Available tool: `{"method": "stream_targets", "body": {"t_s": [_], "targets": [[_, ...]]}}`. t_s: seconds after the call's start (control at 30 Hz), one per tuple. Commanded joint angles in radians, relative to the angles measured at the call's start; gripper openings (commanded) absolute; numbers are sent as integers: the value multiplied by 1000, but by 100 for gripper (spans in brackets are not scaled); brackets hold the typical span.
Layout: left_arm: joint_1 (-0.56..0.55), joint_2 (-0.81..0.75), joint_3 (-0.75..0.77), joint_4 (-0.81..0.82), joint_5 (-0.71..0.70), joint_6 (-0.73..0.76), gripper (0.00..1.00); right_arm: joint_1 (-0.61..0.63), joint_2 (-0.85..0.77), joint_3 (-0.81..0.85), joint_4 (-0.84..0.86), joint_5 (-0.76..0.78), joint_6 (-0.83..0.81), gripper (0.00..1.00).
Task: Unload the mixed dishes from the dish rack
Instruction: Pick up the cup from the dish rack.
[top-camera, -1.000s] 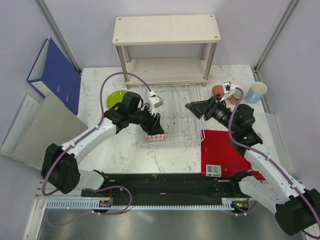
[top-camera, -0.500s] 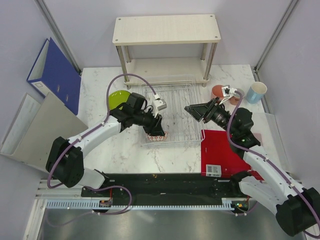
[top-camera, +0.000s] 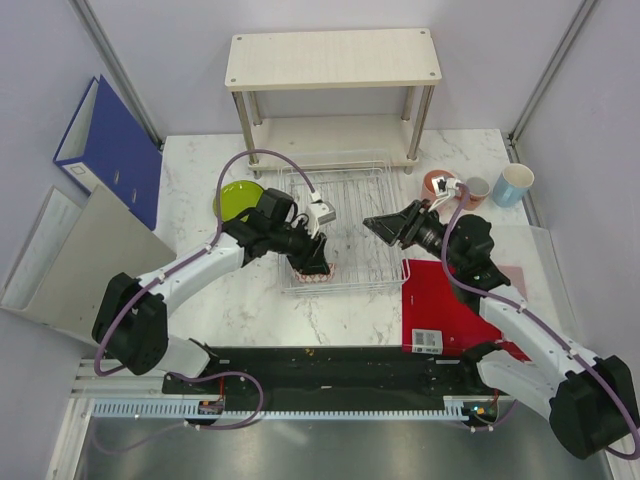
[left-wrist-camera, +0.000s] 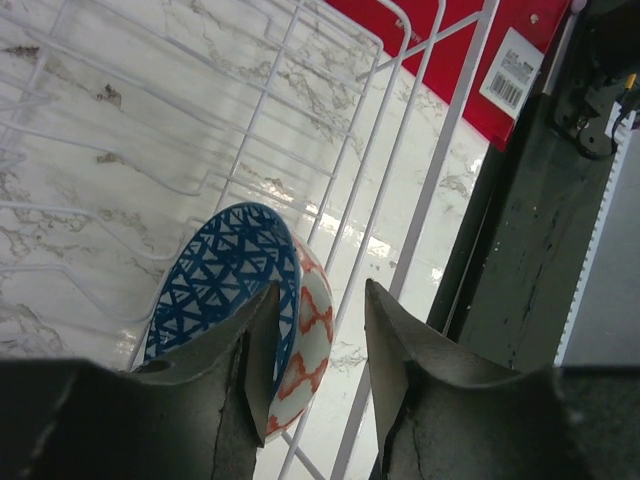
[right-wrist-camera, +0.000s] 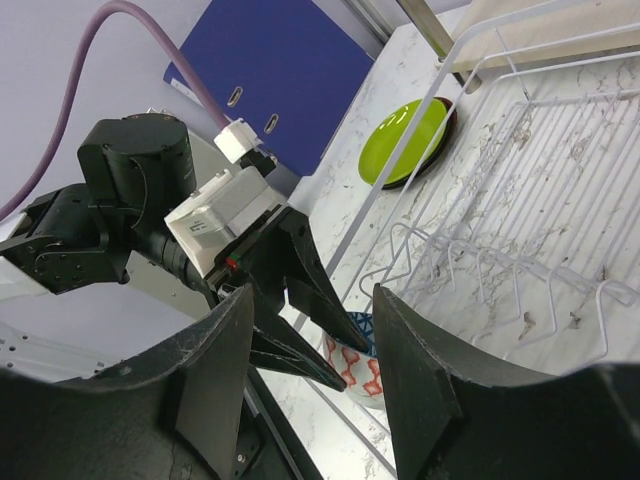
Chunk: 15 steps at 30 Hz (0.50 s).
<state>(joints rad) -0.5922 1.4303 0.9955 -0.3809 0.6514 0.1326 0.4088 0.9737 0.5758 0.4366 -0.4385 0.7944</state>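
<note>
Left pincer (left-wrist-camera: 320, 295) straddles the bowl's (left-wrist-camera: 230, 280) rim to lift it off the rack (top-camera: 360, 289), clamping unclear; right pincer (right-wrist-camera: 312, 295) gapes empty.

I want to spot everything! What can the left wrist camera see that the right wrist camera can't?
Only the left wrist view shows the red mat and its barcode label. Only the right wrist view shows the lime-green plate, the blue binder and the left arm. Both show the small patterned bowl standing on edge in the dish rack.
</note>
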Motion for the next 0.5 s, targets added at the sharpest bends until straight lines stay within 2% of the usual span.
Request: {"method": "stream_targets", "body": {"t_s": [0.0, 0.13, 0.4, 0.47], "targets": [[-11, 9, -3, -39, -76, 15, 48, 5, 11, -8, 68, 3, 3, 58], [-11, 16, 8, -53, -98, 4, 50, 7, 8, -14, 68, 0, 2, 58], [-11, 58, -9, -72, -58, -36, 36, 7, 3, -42, 68, 1, 0, 58], [-12, 70, -11, -73, -55, -53, 23, 7, 3, -48, 70, 4, 0, 58]]}}
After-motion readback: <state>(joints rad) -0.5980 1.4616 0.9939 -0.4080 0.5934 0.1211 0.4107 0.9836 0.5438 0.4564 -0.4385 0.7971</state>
